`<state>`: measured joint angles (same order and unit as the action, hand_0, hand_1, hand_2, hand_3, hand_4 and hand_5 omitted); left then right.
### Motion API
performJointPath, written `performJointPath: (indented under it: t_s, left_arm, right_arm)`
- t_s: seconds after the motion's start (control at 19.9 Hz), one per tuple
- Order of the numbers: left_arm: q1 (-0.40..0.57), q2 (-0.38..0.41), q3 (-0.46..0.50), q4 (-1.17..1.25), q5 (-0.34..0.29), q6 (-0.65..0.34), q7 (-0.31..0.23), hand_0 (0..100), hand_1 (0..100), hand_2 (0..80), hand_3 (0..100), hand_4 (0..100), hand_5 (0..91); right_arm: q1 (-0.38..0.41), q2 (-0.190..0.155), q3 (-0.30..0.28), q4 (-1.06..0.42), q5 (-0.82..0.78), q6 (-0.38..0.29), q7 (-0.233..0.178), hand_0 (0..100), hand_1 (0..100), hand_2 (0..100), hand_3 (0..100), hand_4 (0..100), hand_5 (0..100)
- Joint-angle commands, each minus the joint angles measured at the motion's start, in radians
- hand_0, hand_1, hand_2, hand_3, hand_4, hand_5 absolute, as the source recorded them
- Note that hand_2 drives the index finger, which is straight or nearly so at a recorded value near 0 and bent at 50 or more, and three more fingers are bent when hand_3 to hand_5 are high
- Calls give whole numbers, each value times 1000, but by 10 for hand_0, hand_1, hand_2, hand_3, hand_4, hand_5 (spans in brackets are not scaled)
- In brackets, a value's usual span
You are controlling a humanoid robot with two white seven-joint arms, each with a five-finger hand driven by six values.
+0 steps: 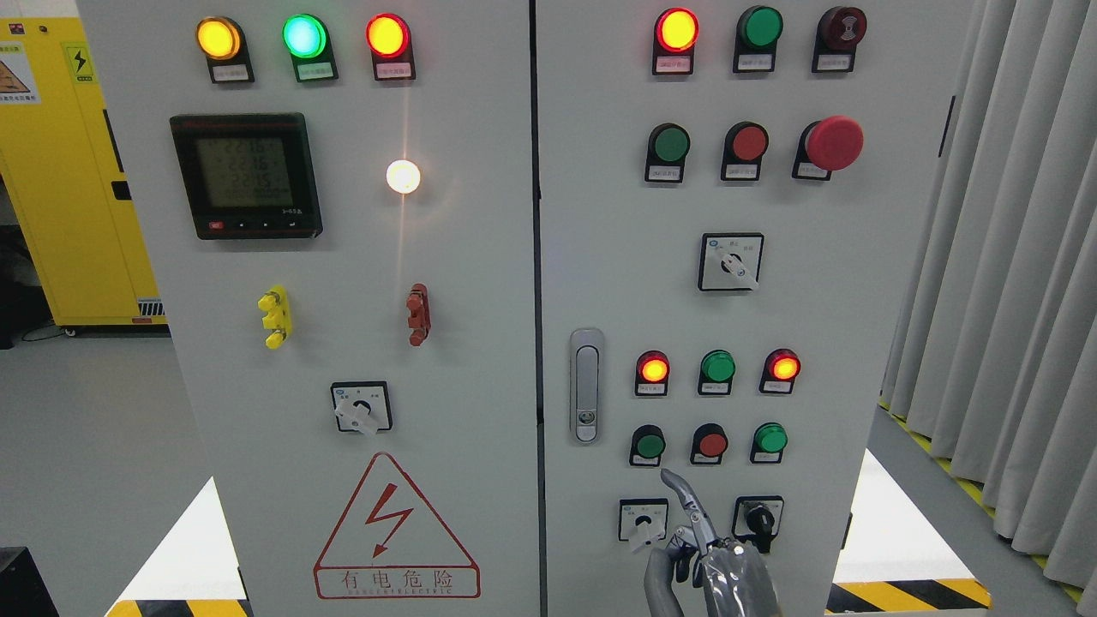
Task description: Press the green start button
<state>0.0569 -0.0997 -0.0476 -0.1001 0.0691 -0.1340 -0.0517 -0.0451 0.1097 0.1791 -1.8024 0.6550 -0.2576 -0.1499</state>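
Right robot hand [716, 557] at 6 o'clock, index finger [681, 488] out, rest curled, gripping nothing. Green start button [649, 446] just off the fingertip at 11 o'clock. Could easily drift to 1 o'clock and hit the red button [710, 444] instead, sitting right next door.

Grey cabinet [480, 343] fills the centre of the view; behind it at left stands a yellow cabinet [60, 171] with hazard labels and a vent near its base, resting on a smooth pale grey floor [86, 428]. Along the right side hang pale grey pleated curtains [1011, 257], reaching down to a yellow-and-black striped line [951, 467] on the floor. More yellow-and-black tape [908, 596] lies at the cabinet's base on both sides, next to bright white floor patches [184, 548]; lighting is even and diffuse.
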Motion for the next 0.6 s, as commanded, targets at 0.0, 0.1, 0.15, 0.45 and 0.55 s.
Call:
performJointPath:
  t_s: [0.0, 0.1, 0.15, 0.45, 0.55]
  left_arm:
    - [0, 0, 0, 0, 0, 1, 0, 120, 556, 0, 0, 0, 0]
    - [0, 0, 0, 0, 0, 1, 0, 120, 556, 0, 0, 0, 0]
    - [0, 0, 0, 0, 0, 1, 0, 120, 556, 0, 0, 0, 0]
    - [0, 0, 0, -1, 0, 1, 0, 120, 556, 0, 0, 0, 0]
    - [0, 0, 0, 0, 0, 1, 0, 120, 556, 0, 0, 0, 0]
  right_arm:
    - [132, -10, 100, -137, -265, -40, 12, 837, 783, 0, 117, 194, 185]
    - [145, -8, 102, -137, -290, -60, 12, 810, 745, 0, 88, 149, 126]
    - [148, -8, 103, -137, -294, -63, 12, 803, 728, 0, 74, 139, 116]
    - [156, -5, 102, -132, -298, -78, 12, 708, 691, 0, 59, 113, 79]
    - [165, -5, 102, -130, -298, -83, 12, 682, 686, 0, 58, 111, 73]
